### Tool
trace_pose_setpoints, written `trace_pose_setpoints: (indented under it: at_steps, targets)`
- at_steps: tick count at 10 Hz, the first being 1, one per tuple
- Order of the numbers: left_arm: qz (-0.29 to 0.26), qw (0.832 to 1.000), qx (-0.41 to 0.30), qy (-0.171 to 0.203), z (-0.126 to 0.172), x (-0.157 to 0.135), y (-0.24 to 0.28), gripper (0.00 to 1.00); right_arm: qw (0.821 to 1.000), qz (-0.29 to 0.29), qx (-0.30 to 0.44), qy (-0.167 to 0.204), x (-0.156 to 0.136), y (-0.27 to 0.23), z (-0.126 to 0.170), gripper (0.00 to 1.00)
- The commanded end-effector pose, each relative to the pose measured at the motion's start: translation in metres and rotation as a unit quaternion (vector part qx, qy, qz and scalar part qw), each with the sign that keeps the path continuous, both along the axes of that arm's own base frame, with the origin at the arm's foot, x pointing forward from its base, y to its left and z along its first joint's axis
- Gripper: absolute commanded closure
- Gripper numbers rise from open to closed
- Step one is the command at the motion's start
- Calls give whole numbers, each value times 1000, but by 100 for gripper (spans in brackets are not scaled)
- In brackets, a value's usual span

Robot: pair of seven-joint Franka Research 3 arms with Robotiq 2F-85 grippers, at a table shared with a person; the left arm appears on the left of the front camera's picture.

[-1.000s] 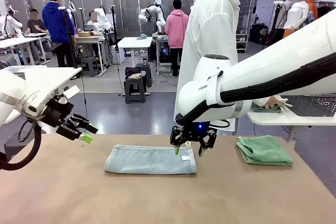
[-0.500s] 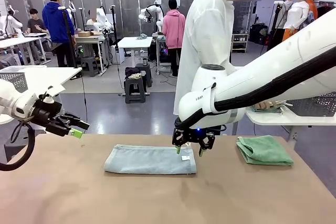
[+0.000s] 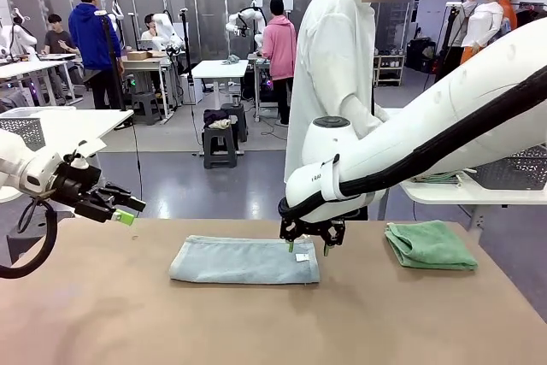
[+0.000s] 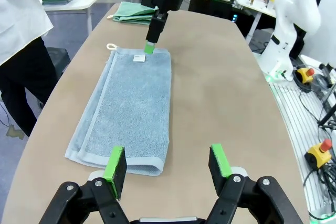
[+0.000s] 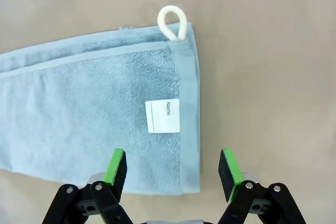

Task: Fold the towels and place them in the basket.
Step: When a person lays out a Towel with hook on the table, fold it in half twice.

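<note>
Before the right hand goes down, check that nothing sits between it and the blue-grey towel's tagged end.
Nothing visible is in the way. The right hand hangs open directly above the blue-grey towel at its tagged end, one finger over the cloth, the other over bare table. The white tag and hanging loop lie flat.

Blue-grey towel (image 3: 244, 260) lies folded lengthwise (white tag up); green towel (image 3: 429, 244) folded well apart.

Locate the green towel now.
Front view: the green towel lies folded on the table's right side, right of the blue-grey towel.
</note>
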State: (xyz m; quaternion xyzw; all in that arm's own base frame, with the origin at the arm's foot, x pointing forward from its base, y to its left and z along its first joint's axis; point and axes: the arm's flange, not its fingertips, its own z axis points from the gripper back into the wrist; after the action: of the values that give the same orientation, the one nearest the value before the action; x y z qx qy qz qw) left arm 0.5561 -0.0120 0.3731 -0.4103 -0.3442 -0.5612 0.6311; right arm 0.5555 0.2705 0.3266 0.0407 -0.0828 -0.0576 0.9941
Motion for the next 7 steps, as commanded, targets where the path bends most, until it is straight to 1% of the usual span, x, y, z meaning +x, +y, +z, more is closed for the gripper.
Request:
trace_pose_setpoints:
  at_steps: [1, 5, 6, 7]
  targets:
    - [1, 1000, 1, -1, 2, -2, -1, 20, 1000, -20, -11, -7, 14, 9, -12, 11]
    - [1, 1000, 1, -1, 2, -2, -1, 20, 1000, -19, -23, -7, 27, 8, -27, 11]
    - [1, 1000, 1, -1, 2, -2, -1, 20, 999, -18, -26, -7, 29, 8, -29, 31]
    - [1, 1000, 1, -1, 2, -2, -1, 20, 999, -22, -23, 1, 28, 8, -31, 29]
